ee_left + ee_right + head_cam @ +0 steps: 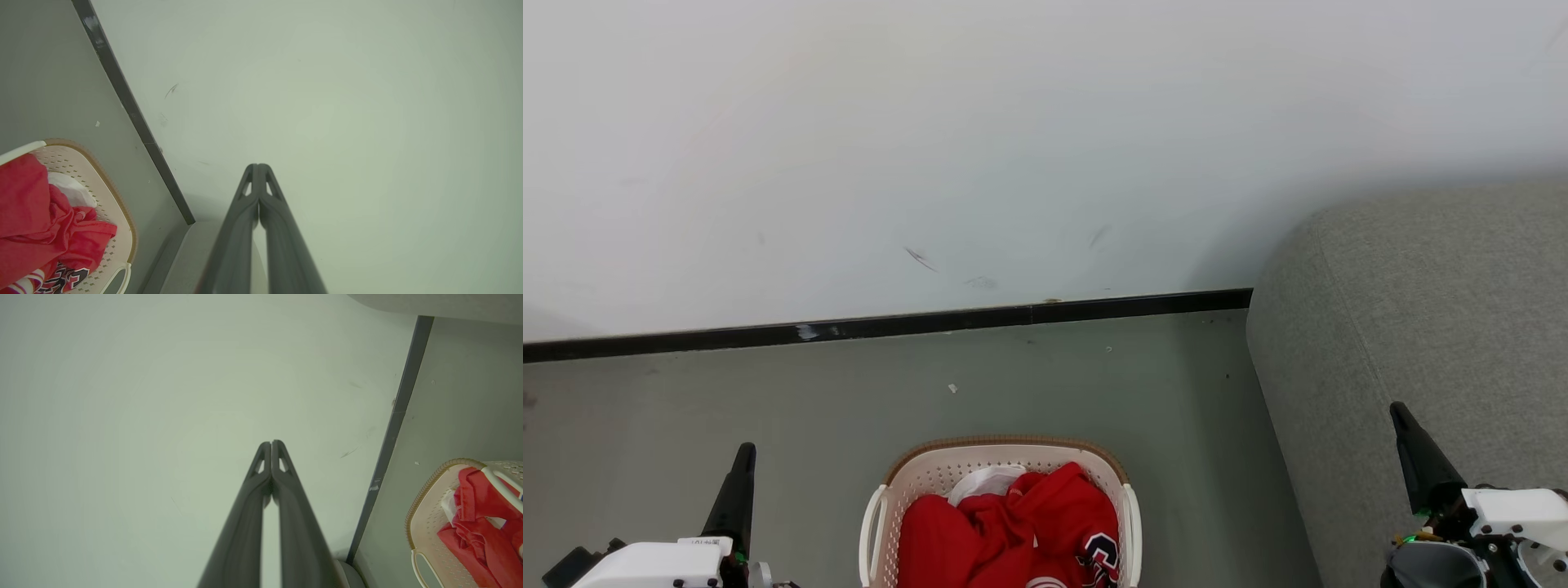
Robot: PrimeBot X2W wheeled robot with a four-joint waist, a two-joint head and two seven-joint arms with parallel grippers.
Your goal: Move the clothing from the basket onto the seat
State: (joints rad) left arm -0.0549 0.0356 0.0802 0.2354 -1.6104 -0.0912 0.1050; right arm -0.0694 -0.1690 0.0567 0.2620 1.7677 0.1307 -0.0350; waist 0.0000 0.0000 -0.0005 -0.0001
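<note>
The cream basket [947, 465] with a brown rim stands on the floor at the bottom centre of the head view, heaped with red clothing [1013, 531] and one white piece [984, 482]. The grey seat [1421, 327] rises at the right. My left gripper [745, 451] is shut and empty, low on the left of the basket and apart from it. My right gripper [1398, 410] is shut and empty too, over the seat's front part. In the wrist views the basket [118, 212] [425, 506] sits off to the side of the closed grippers [258, 166] [271, 443], which point at the wall.
A white wall [1013, 147] with a black baseboard [890, 325] runs behind the basket. Grey-green floor [768, 400] lies open to the left of the basket and between it and the seat.
</note>
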